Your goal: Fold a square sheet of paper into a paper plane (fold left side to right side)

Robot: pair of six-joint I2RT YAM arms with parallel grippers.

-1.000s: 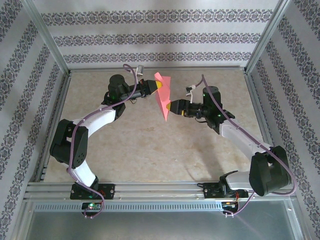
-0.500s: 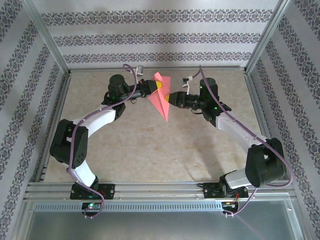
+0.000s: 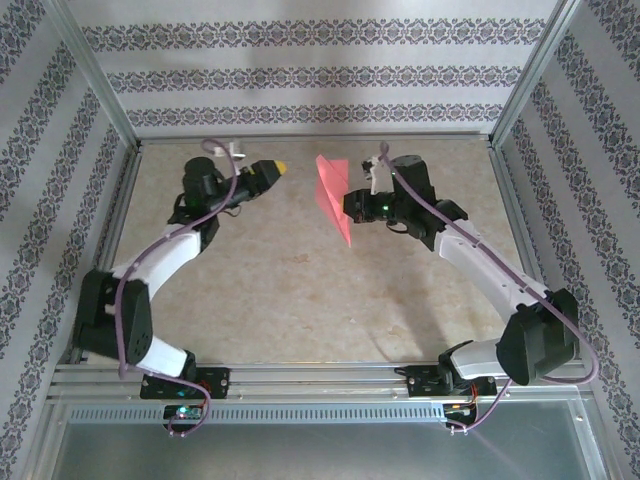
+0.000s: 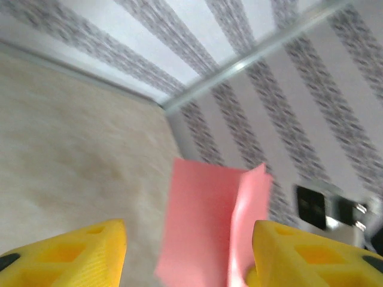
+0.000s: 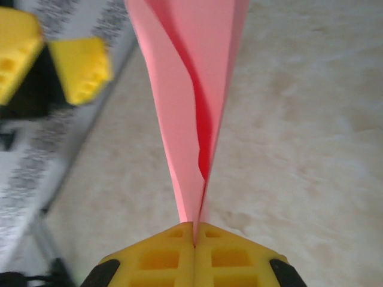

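The square sheet of paper is folded into a slim salmon-pink paper plane (image 3: 333, 195), held in the air over the far middle of the table. My right gripper (image 3: 350, 205) is shut on its narrow lower end; in the right wrist view the yellow pads (image 5: 194, 234) meet on the paper plane (image 5: 191, 89), whose layers fan out away from them. My left gripper (image 3: 277, 167) stands open to the plane's left and apart from it. In the left wrist view the plane (image 4: 203, 227) hangs ahead of the left gripper (image 4: 190, 254), between its spread fingers but untouched.
The beige tabletop (image 3: 300, 290) is boxed in by aluminium rails (image 3: 320, 375) and patterned walls (image 3: 310, 80). The left gripper's yellow fingers (image 5: 78, 66) appear at the upper left of the right wrist view.
My left gripper let go of the paper, opened and drew back to the left. My right gripper moved in, closed on the plane's lower end and now holds it alone.
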